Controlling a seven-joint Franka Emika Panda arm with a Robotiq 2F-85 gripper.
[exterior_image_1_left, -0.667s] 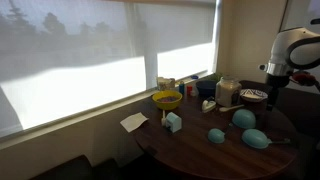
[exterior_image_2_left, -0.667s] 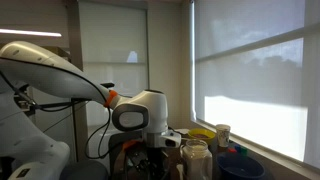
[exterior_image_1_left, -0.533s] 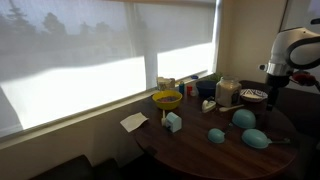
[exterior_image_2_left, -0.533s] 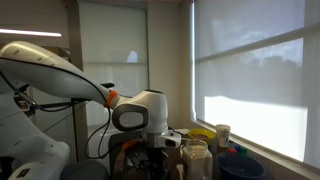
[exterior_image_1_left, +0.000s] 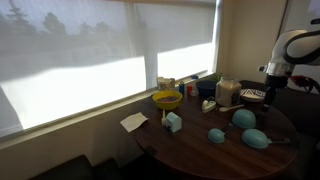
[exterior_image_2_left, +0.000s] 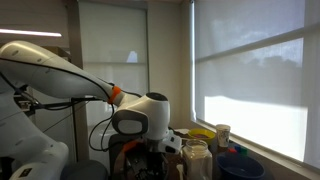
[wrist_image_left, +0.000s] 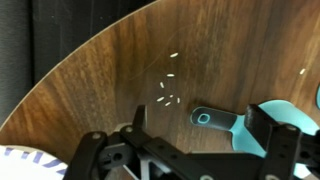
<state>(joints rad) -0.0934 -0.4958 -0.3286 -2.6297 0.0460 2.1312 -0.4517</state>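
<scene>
**A:** Wrist view: what's the gripper (wrist_image_left: 194, 112) hovering over?

**B:** It's hanging with jaws spread wide over a teal utensil (wrist_image_left: 222, 120) that's lying flat on the wooden table (wrist_image_left: 120, 60), its slim handle pointing between the fingers.

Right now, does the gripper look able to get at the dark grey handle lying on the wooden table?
Probably yes. In the wrist view the gripper is open above the dark grey handle, which shows between its fingers, with wooden table around it.
</scene>
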